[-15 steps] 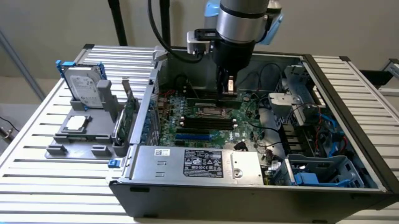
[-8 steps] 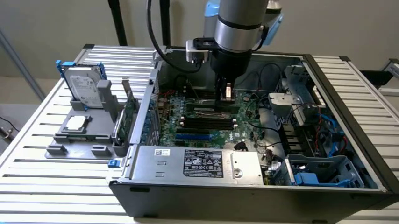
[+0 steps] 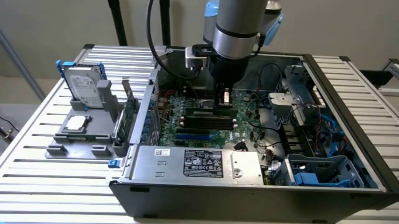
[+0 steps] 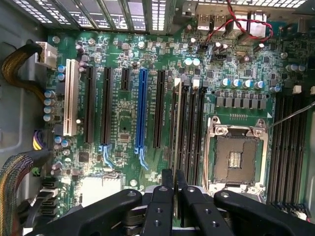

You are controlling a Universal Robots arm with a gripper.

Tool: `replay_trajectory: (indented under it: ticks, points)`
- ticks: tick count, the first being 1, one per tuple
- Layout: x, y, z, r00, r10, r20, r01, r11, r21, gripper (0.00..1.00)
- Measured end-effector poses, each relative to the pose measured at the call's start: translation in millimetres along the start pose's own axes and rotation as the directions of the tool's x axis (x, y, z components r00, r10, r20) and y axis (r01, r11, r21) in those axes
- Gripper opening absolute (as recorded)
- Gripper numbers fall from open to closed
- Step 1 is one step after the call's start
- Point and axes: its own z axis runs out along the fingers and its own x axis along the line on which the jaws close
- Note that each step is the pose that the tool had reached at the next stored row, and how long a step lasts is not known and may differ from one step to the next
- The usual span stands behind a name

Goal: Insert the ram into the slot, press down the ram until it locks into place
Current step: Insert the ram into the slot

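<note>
My gripper (image 3: pixel 225 100) reaches down into the open computer case over the motherboard (image 4: pixel 123 123). In the wrist view its two black fingers (image 4: pixel 162 196) stand almost together, and the ram's (image 4: pixel 177 123) thin top edge runs between them. The ram (image 3: pixel 209 112) is held on edge at the long black slots (image 4: pixel 189 128). Whether it is seated in one, with the end clips closed, I cannot tell. The neighbouring slots (image 3: pixel 209 123) hold nothing.
A bright-blue slot (image 4: pixel 142 108) and a white slot (image 4: pixel 69 98) lie beside the black expansion slots. The bare CPU socket (image 4: pixel 236 157) sits on the other side. The power supply (image 3: pixel 199 163), cables (image 3: pixel 268 116) and a drive cage (image 3: pixel 324 170) crowd the case. A hard drive (image 3: pixel 84 86) stands outside.
</note>
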Motion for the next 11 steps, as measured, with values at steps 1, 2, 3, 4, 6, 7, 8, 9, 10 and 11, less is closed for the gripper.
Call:
replay_trajectory:
  ticks: [1, 2, 3, 4, 6, 7, 8, 9, 10, 11]
  points:
    - [-0.1, 0.1, 1.8, 1.0, 0.0, 0.0, 0.0, 1.0, 0.0, 0.13]
    - [-0.2, 0.1, 3.6, 1.0, 0.0, 0.0, 0.0, 1.0, 0.0, 0.13]
    - [-0.3, 0.2, 5.4, 1.0, 0.0, 0.0, 0.0, 1.0, 0.0, 0.13]
    - [-0.4, 0.2, 7.3, 1.0, 0.0, 0.0001, 0.0, 1.0, 0.0, 0.13]
    - [-0.6, 0.1, 9.8, 1.0, 0.0, 0.0002, 0.0, 1.0, 0.0, 0.13]
    - [-0.5, 0.1, 9.8, 1.0, 0.0, 0.0, 0.0, 1.0, -0.0002, 0.13]
    - [-0.5, 0.2, 9.8, 1.0, 0.0, 0.0, 0.0, 1.0, -0.0003, 0.13]
    - [-0.5, 0.2, 9.8, 1.0, 0.0, -0.0001, 0.0, 1.0, -0.0004, 0.13]
    - [-0.5, 0.2, 9.8, 1.0, 0.0, -0.0001, 0.0, 1.0, -0.0004, 0.13]
    - [-0.5, 0.2, 9.8, 1.0, 0.0, -0.0001, 0.0, 1.0, -0.0004, 0.13]
